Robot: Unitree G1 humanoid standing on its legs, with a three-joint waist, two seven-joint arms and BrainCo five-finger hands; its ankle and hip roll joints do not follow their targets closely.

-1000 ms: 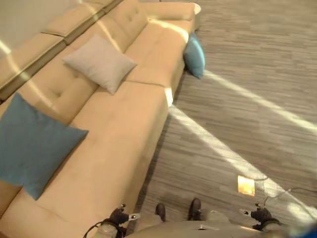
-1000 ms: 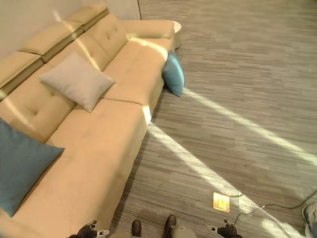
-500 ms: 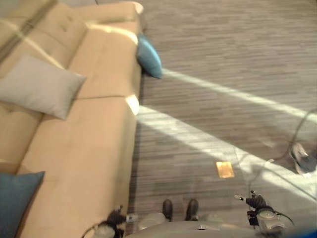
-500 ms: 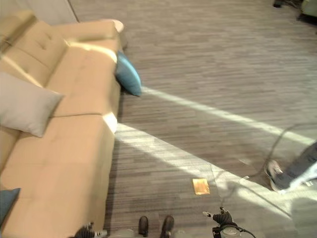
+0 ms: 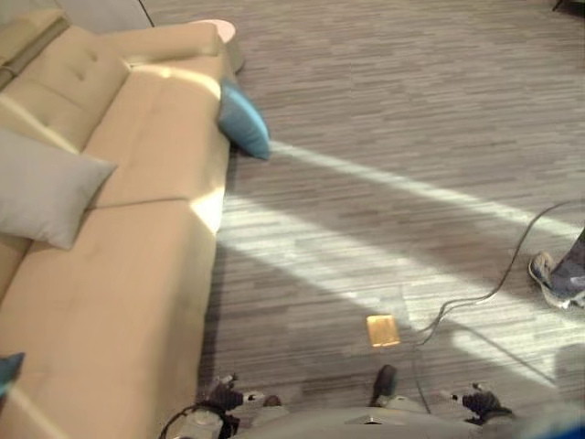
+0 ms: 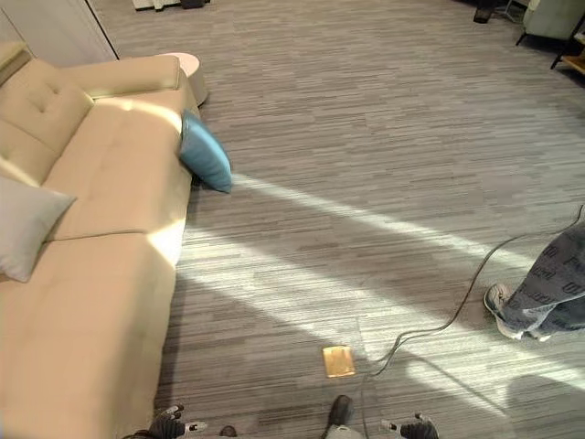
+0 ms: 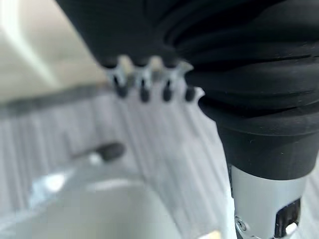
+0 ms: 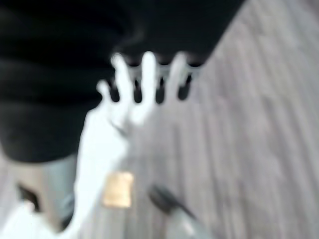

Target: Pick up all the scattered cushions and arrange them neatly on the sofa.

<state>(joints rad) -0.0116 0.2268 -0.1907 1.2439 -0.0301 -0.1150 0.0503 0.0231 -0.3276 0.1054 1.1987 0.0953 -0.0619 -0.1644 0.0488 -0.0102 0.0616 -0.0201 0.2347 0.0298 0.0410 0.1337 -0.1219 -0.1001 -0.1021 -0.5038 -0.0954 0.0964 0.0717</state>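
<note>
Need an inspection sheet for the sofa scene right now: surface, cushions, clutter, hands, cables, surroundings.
Surface: beige sofa along the robot's left; grey striped floor with sunlit bands.
Job's things: blue cushion on the floor, leaning against the sofa's front edge; grey cushion against the sofa back; a blue cushion corner at the view's left edge, on the sofa.
Clutter: small brass floor plate.
Hands: left robot hand and right robot hand open, holding nothing, hanging low.
Cables: grey cable running across the floor from the plate area.
Surroundings: person's leg and shoe at right; round low table past the sofa's end.
</note>
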